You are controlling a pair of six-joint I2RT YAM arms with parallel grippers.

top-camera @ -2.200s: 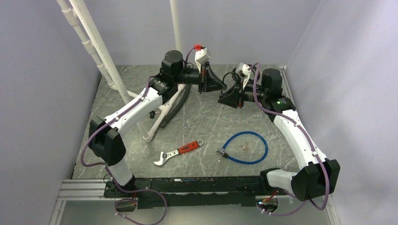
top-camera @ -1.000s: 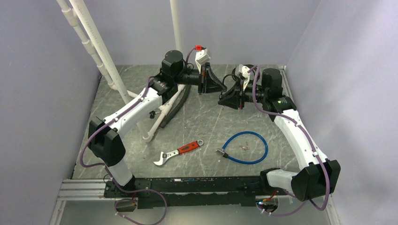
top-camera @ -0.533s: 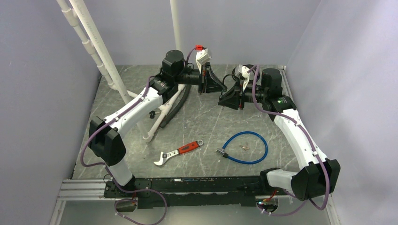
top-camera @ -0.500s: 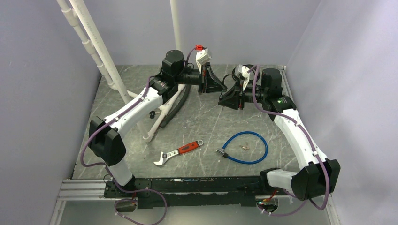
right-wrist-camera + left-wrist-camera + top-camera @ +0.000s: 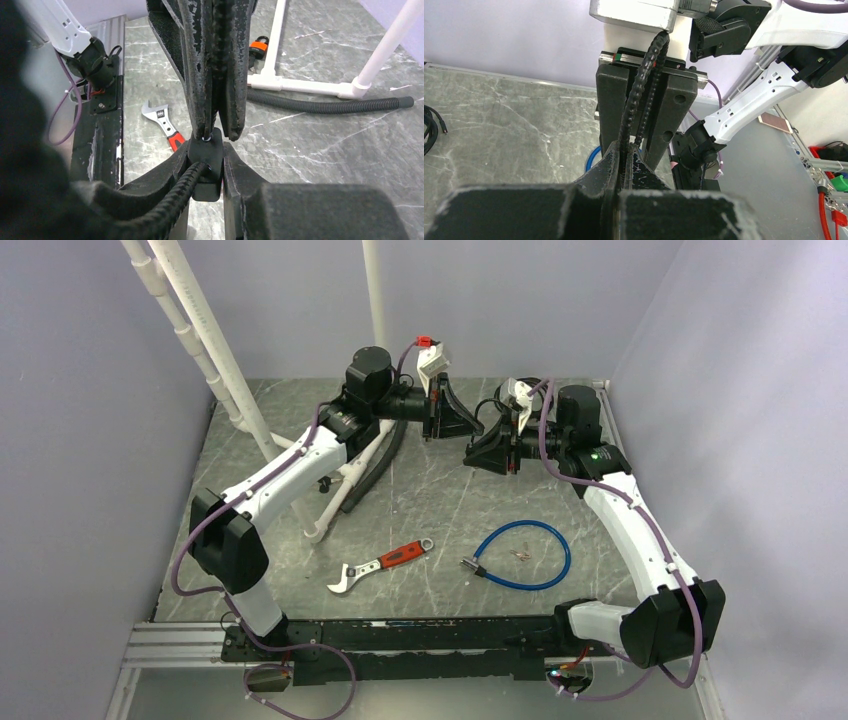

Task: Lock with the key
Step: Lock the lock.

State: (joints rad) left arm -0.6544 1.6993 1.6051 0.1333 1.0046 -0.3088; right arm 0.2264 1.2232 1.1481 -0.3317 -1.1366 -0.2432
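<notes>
Left end effector (image 5: 623,152) clenched, its tip against the lock body (image 5: 205,170), which the right end effector (image 5: 207,146) grips above the counter (image 5: 430,500).
Two seconds brought only a slight rightward closing-in; key probably seated, though hidden between the pads, and the turn not yet made.
</notes>
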